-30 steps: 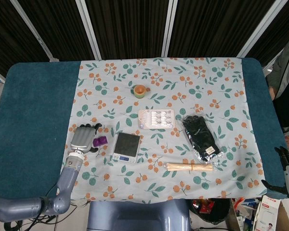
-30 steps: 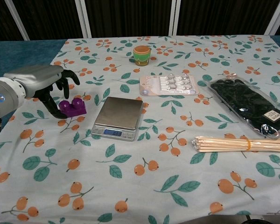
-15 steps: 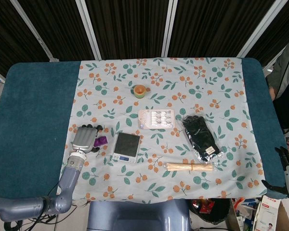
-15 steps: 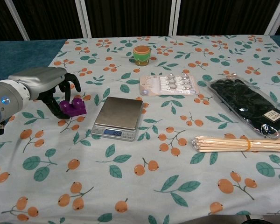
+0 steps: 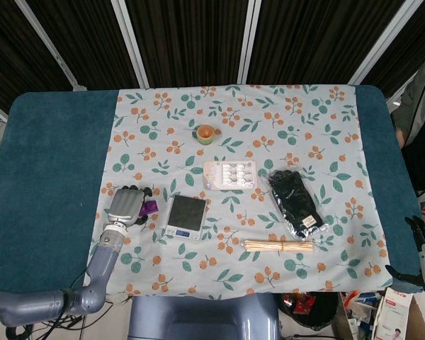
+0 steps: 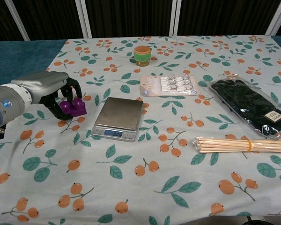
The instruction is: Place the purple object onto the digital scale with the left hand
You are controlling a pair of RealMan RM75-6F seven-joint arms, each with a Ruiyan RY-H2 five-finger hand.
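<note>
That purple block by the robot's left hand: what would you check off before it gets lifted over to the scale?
1. Left hand at the purple block: ok, the fingers curl over its top.
2. Firm hold on the block: cannot tell, the contact under the fingers is hidden.
3. Block off the cloth: not ok, it looks to be resting on the tablecloth.
4. Digital scale platform bare: ok, nothing lies on it.
5. Path from block to scale: ok, only cloth between them.
6. Right hand out of the way: ok, it is off at the right side of the table.
</note>
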